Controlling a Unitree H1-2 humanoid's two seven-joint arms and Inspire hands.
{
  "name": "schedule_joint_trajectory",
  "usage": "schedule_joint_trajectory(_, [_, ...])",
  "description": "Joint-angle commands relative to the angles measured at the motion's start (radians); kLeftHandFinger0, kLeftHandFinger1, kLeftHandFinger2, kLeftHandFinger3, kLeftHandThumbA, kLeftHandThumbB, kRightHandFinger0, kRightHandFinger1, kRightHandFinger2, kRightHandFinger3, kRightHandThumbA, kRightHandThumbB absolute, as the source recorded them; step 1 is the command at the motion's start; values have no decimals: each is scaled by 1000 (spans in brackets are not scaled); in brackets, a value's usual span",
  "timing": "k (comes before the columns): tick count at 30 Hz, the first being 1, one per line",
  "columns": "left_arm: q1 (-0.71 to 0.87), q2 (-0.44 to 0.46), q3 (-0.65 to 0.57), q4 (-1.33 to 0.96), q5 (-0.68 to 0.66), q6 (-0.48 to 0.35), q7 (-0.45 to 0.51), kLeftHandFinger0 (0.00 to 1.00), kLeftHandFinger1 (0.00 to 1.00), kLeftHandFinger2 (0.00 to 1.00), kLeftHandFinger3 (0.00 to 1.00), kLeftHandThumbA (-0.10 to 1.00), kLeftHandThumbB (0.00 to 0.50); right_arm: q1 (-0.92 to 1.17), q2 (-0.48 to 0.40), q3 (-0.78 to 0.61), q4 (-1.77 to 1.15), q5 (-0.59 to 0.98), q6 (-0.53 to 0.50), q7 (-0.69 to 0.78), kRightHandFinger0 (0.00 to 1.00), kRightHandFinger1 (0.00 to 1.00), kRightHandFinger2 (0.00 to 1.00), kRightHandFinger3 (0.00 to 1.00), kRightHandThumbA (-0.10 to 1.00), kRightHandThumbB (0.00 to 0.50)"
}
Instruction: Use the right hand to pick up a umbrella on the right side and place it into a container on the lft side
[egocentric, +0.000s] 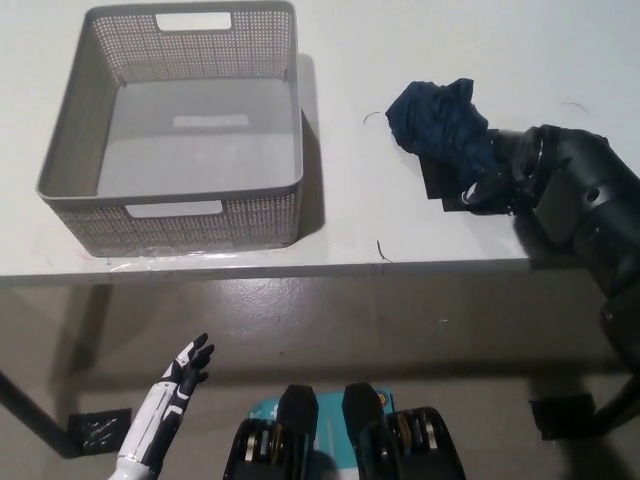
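A dark navy folded umbrella (440, 125) lies on the white table (350, 210) at the right, its crumpled fabric end pointing to the upper left. My black right hand (512, 176) rests down on the umbrella's lower right part and hides its handle end. The hand is open and does not grip it. A grey perforated basket (170, 212) with cut-out handles stands at the table's left, with nothing inside. My white left hand (180, 372) hangs below the table's front edge at the lower left, fingers apart and holding nothing.
The table's front edge (300, 268) runs across the middle of the picture, with grey floor below it. A small dark thread (381, 250) lies near that edge between basket and umbrella.
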Motion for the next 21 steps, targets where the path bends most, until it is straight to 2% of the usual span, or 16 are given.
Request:
schedule_joint_trajectory(1, [-25,20,1,-28,-2,-38,-14,1000,1000,1000,1000,1000,325,64,30,-13,24,13,-29,-10,1000,1000,1000,1000,792,500])
schedule_joint_trajectory(2, [-26,20,0,-23,1,-44,-14,1000,1000,1000,1000,1000,326,78,27,-20,26,19,-43,-26,1000,1000,1000,1000,751,500])
schedule_joint_trajectory(4, [-31,21,0,-9,6,-61,-13,1000,1000,1000,1000,1000,312,94,27,-31,27,20,-46,-98,1000,1000,1000,1000,604,451])
schedule_joint_trajectory(5, [-33,21,1,-9,6,-62,-13,1000,1000,1000,1000,1000,311,98,26,-32,27,17,-58,-127,1000,1000,1000,1000,572,442])
schedule_joint_trajectory(6, [-33,20,1,-12,6,-60,-14,1000,1000,1000,1000,1000,310,109,21,-38,19,15,-83,-194,982,1000,1000,1000,394,366])
schedule_joint_trajectory(7, [-32,21,1,-11,8,-62,-14,1000,1000,1000,1000,1000,309,121,18,-40,15,9,-106,-275,905,1000,1000,1000,182,316])
schedule_joint_trajectory(8, [-33,22,0,-9,9,-60,-14,1000,1000,1000,1000,1000,310,136,13,-53,4,13,-142,-379,450,532,566,658,-37,167])
schedule_joint_trajectory(9, [-34,21,1,-7,7,-60,-15,1000,1000,1000,1000,1000,310,143,11,-71,-5,22,-170,-466,7,124,345,568,-99,187])
schedule_joint_trajectory(10, [-34,22,1,-4,4,-64,-17,1000,1000,1000,1000,1000,309,141,10,-81,-8,29,-186,-492,1,127,382,523,-100,165])
schedule_joint_trajectory(11, [-32,23,1,-3,3,-67,-18,1000,1000,1000,1000,1000,308,142,11,-85,-9,31,-193,-503,0,176,501,471,-100,78])
schedule_joint_trajectory(12, [-31,23,0,0,6,-70,-17,1000,1000,1000,1000,1000,306,140,9,-95,-17,36,-231,-545,75,368,757,657,-100,160])
schedule_joint_trajectory(14, [-29,21,-1,2,8,-70,-15,1000,1000,1000,1000,1000,306,131,8,-107,-24,42,-257,-574,121,442,781,721,-100,171])
schedule_joint_trajectory(15, [-26,19,-1,-1,8,-65,-16,1000,1000,1000,1000,1000,308,123,5,-116,-37,45,-295,-611,6,386,769,661,-100,163])
schedule_joint_trajectory(17, [-23,18,-1,-1,10,-68,-13,1000,1000,1000,1000,1000,313,99,8,-124,-48,46,-300,-624,0,433,875,819,-100,161])
schedule_joint_trajectory(19, [-22,19,-1,-1,8,-68,-15,1000,1000,1000,1000,1000,302,60,11,-145,-69,56,-318,-648,0,428,876,976,-100,149])
schedule_joint_trajectory(21, [-22,19,0,-6,10,-57,-13,1000,1000,1000,1000,1000,322,19,11,-156,-99,56,-334,-648,0,472,913,1000,-100,139])
